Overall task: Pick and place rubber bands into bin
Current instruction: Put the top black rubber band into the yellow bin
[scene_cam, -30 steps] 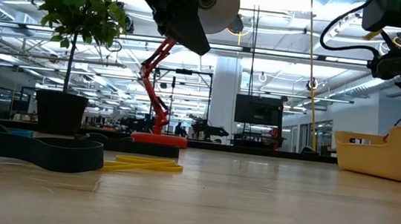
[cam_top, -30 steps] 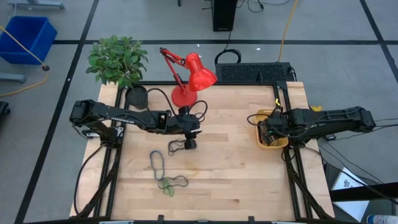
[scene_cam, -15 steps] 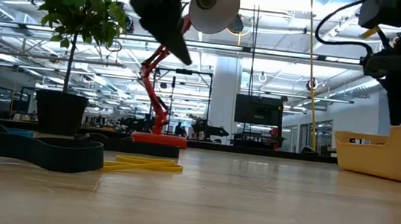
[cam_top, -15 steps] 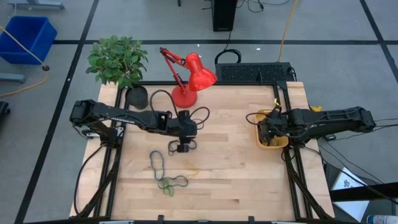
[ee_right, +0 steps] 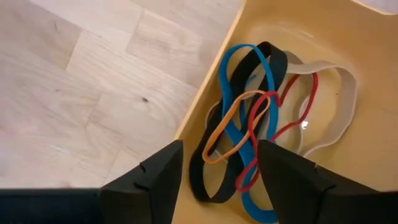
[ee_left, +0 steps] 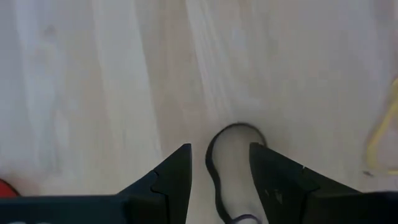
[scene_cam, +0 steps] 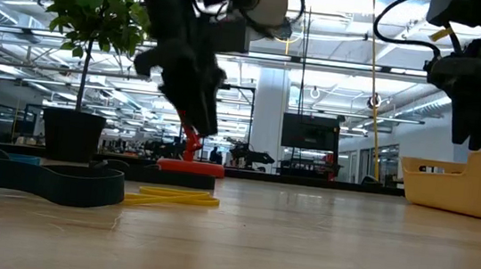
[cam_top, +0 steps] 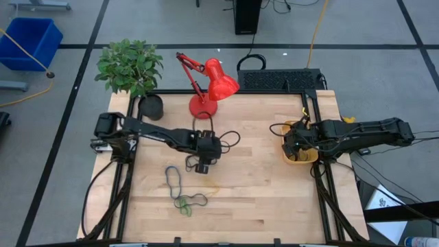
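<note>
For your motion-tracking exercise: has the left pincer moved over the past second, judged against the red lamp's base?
Yes. In the high view the left pincer has shifted nearer the table's front edge, away from the lamp base.

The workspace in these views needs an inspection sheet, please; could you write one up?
Surface: wooden table, bare over most of its middle and front.
Job's things: bin at the table's right edge, holding several bands; loose rubber bands lie front-left on the table.
Clutter: red desk lamp and potted plant at the back.
Grippers: left gripper open, low over a dark band between its fingers; right gripper open, above the bin.
Cables: black cable loops on the left arm; yellow cord on the floor.
Surroundings: blue crate on the floor, back left.
</note>
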You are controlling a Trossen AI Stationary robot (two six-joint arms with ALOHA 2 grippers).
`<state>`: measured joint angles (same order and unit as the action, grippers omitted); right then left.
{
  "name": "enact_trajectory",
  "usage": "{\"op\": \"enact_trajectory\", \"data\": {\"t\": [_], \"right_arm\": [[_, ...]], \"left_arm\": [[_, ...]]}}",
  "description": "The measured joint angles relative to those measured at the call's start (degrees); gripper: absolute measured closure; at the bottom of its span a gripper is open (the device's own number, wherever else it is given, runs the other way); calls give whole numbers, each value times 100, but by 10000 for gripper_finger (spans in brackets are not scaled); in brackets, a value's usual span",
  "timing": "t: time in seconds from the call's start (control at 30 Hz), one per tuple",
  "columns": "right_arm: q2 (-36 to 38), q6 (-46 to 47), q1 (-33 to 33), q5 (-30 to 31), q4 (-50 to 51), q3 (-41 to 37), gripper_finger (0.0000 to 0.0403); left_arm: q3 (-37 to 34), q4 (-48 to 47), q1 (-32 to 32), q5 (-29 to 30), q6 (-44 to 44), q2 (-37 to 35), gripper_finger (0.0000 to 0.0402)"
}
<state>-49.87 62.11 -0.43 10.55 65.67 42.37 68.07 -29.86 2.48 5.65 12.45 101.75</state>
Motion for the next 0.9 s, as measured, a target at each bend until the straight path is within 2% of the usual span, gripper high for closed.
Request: {"op": "enact_trajectory", "data": {"t": [0.33,0.57,0.7,0.9], "right_arm": [[0,0,0,-4,-56,7,202],[0,-23,0,-7,-103,11,200],[0,-24,0,-7,-106,11,198],[0,-48,0,-7,-113,11,201]], "left_arm": [[0,-8,-103,111,-95,767,234],[24,-12,-155,33,-126,906,239],[22,-14,-155,-10,-116,910,277],[15,-4,-144,-66,-116,918,374]]}}
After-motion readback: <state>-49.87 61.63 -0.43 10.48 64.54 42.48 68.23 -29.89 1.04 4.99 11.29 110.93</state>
